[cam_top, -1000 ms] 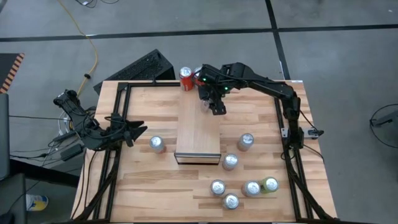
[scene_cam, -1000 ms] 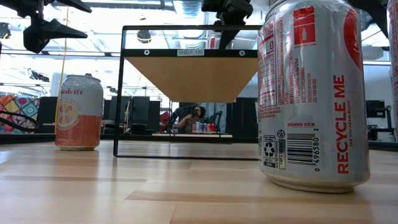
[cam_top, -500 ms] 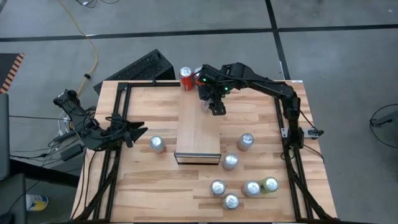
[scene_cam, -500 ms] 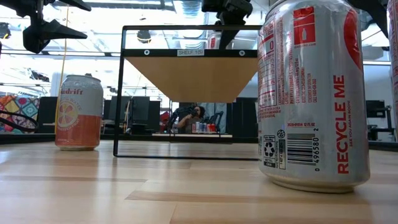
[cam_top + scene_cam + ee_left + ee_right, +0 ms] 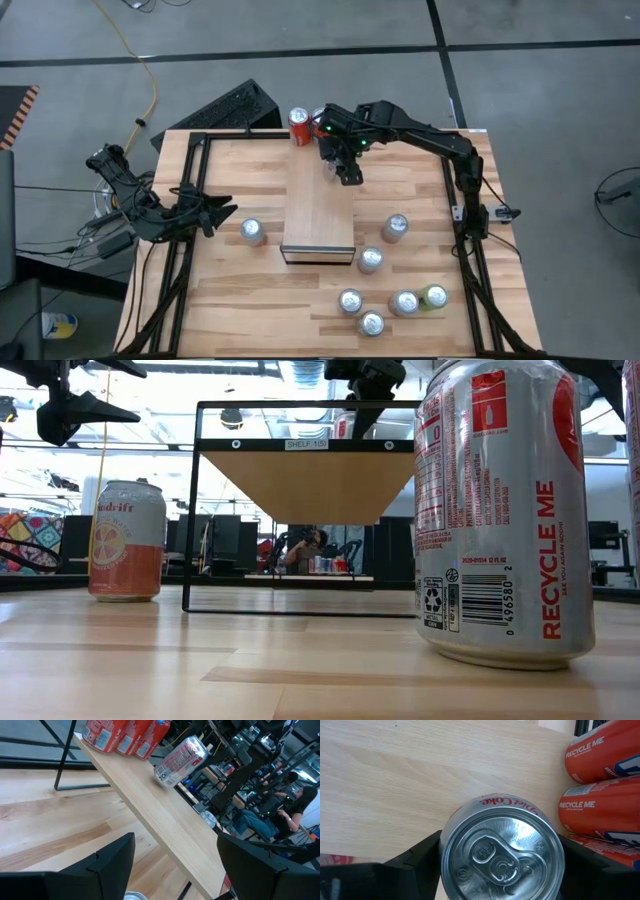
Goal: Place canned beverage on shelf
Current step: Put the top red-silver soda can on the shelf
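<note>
The right gripper [image 5: 500, 870], fingers clamped on a silver Diet Coke can [image 5: 501, 855] above the shelf [image 5: 318, 215], risks knocking the neighbouring red cans [image 5: 597, 795] over if lowered carelessly.

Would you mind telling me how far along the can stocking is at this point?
Done: red cans already lie at the far end of the shelf. In hand: the right gripper holds a Diet Coke can over that end. Left: setting it down, then the loose cans on the tabletop. The left gripper waits open at the table's left edge.
</note>
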Motion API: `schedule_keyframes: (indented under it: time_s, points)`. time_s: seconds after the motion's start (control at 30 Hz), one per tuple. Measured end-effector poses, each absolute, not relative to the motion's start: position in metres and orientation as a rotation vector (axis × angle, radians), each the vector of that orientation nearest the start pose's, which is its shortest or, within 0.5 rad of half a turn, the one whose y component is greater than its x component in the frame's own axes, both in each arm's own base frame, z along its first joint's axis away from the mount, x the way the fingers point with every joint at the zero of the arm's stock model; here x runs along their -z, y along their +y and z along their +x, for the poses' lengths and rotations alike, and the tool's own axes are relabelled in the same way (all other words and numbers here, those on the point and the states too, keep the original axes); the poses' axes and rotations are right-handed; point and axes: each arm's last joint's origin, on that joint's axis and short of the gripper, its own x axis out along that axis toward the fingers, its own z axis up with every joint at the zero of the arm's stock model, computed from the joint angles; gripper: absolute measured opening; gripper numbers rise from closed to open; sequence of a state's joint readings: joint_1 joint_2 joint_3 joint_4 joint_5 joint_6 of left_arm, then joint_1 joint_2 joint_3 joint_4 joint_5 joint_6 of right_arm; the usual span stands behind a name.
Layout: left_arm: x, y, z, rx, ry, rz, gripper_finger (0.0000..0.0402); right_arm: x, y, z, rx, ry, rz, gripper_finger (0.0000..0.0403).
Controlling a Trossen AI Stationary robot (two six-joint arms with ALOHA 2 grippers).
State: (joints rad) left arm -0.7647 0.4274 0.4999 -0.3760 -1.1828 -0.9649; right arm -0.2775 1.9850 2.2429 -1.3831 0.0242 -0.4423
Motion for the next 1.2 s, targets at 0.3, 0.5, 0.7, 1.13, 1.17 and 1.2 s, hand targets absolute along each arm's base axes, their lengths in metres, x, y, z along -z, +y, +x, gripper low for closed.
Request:
schedule_keyframes:
  time_s: [0.3,0.5,0.7,1.13,1.17,1.2]
  points:
    - [-0.267,-0.046,0.087,-0.456,-0.046,-0.719,0.027,-0.38,-0.104,0.379,0.089,1.145,-0.341,0.0345]
    - [-0.267,-0.046,0.087,-0.456,-0.046,-0.719,0.027,-0.38,-0.097,0.38,0.052,1.149,-0.384,0.0345]
    - [-0.267,-0.046,0.087,-0.456,-0.046,-0.719,0.027,-0.385,-0.094,0.383,0.082,1.107,-0.418,0.0346]
    - [-0.267,-0.046,0.087,-0.453,-0.045,-0.721,0.027,-0.425,-0.071,0.346,0.151,1.071,-0.265,0.034]
    - [-0.267,-0.047,0.087,-0.448,-0.041,-0.724,0.027,-0.429,-0.068,0.338,0.166,1.079,-0.228,0.0334]
    - [-0.267,-0.047,0.087,-0.442,-0.038,-0.725,0.027,-0.431,-0.066,0.33,0.186,1.084,-0.19,0.0326]
